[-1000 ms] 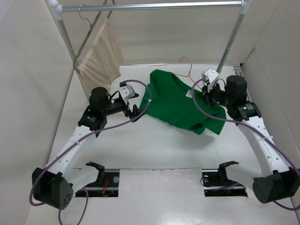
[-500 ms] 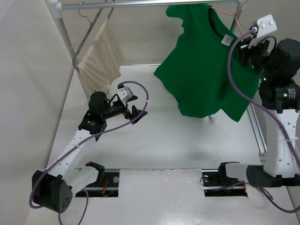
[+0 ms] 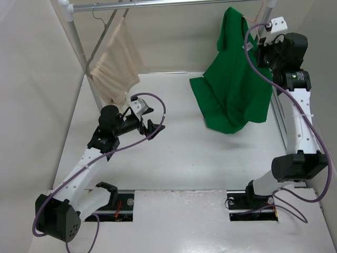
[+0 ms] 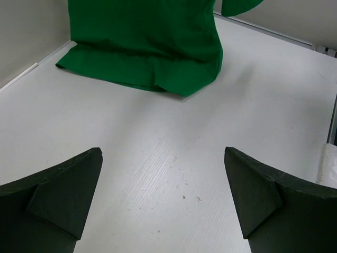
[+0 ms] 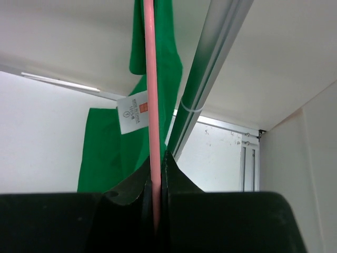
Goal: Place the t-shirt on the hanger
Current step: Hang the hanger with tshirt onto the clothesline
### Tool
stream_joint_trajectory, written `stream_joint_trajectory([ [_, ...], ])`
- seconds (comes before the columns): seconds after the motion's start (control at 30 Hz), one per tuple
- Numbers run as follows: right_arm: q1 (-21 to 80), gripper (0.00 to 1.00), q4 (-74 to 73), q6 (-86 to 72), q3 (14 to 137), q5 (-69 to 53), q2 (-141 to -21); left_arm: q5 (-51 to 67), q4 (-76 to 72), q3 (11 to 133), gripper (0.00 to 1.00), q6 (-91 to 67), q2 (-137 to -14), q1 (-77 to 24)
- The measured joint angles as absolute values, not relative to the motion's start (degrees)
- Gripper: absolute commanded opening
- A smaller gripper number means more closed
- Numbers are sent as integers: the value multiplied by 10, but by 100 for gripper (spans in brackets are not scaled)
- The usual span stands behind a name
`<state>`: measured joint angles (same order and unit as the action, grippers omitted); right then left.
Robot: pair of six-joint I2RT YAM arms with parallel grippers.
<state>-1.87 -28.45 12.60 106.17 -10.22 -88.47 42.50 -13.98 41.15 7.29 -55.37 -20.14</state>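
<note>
Green cloth hangs high at the far right. The t-shirt (image 3: 231,89) droops from the hanger (image 5: 151,79), a thin pink wire. Its lower part reaches down to the table (image 3: 174,168), and in the left wrist view the hem lies on the white surface. A white tag (image 5: 134,113) shows at the neck, just left of the wire.

The right arm is raised. The right gripper (image 5: 156,163) is pinched almost closed on the hanger, with the wire running straight up between its 2 fingers. The gripper sits just beside the rail (image 5: 210,74), near the rail's right end. Whether the hook is over the rail cannot be told, because the wire's top runs out of the wrist view and is too thin to follow from above.

The left gripper (image 4: 163,195) stands wide, with only bare table between its 2 fingers. It sits well above the table on the left side, pointing toward the t-shirt's hem and apart from it.

At the rail's left end, a beige cloth (image 3: 113,63) hangs on a grey hanger (image 3: 100,13), well apart from the t-shirt.
</note>
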Motion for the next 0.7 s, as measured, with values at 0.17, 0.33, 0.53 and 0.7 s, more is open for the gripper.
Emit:
stream_joint_trajectory([
  [0.17,-19,28,-276,121,1064,-102,-885,423,-142,408,100,72,-554,-201],
  [0.33,-19,100,-263,126,1045,-103,-871,421,-144,403,100,72,-554,-201],
  [0.53,-19,100,-267,162,943,-77,-743,414,-146,391,100,72,-554,-201],
  [0.7,-19,100,-271,187,838,-60,-553,382,-162,340,100,72,-546,-201],
])
